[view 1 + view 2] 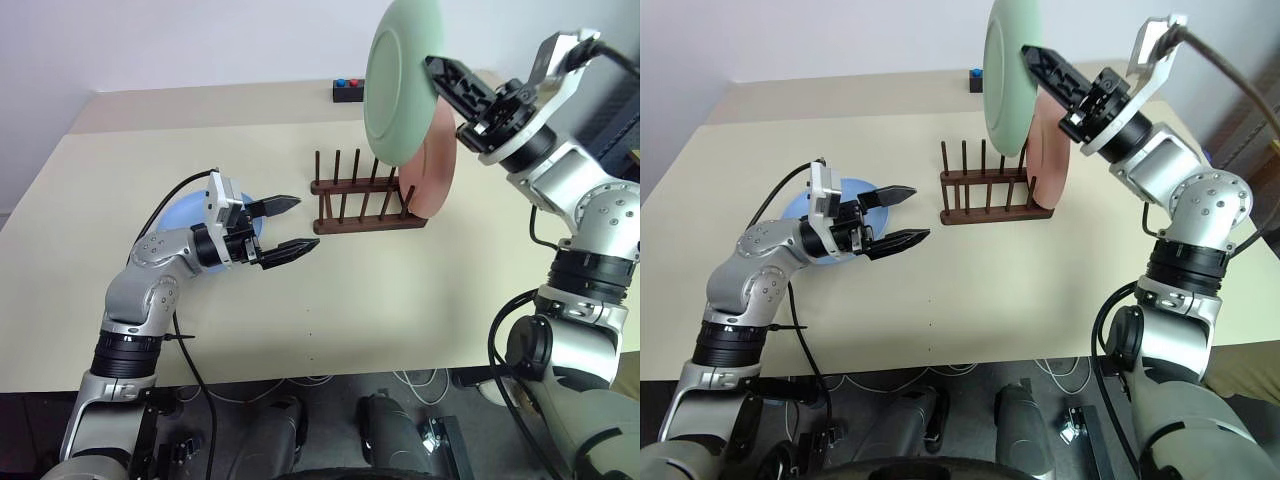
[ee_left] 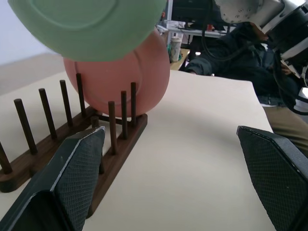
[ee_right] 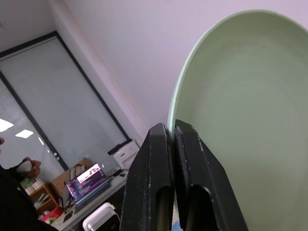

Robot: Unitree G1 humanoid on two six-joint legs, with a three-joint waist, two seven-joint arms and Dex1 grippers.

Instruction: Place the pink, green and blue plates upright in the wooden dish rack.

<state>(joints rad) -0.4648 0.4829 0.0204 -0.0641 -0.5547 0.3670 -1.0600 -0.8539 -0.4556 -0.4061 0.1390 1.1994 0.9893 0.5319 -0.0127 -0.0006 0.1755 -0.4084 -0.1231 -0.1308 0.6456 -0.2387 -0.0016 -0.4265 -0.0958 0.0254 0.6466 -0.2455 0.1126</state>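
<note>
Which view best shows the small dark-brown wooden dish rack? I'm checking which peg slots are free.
The left eye view: the small dark-brown wooden dish rack shows whole, with the round pink plate upright at its right end. The right eye view shows much the same. The left wrist view shows it close, partly behind a finger.

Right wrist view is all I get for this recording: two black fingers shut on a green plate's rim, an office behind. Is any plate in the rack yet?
Observer: Yes. The pink plate stands upright at the right end of the wooden dish rack.
Operator: Where is the green plate relative to the rack?
Observer: The green plate, clamped at its rim by the right gripper, hangs in the air above the rack, just left of the pink plate.
Operator: And the blue one?
Observer: The blue plate lies flat on the table, partly behind the left gripper, which is open and holds nothing.
</note>
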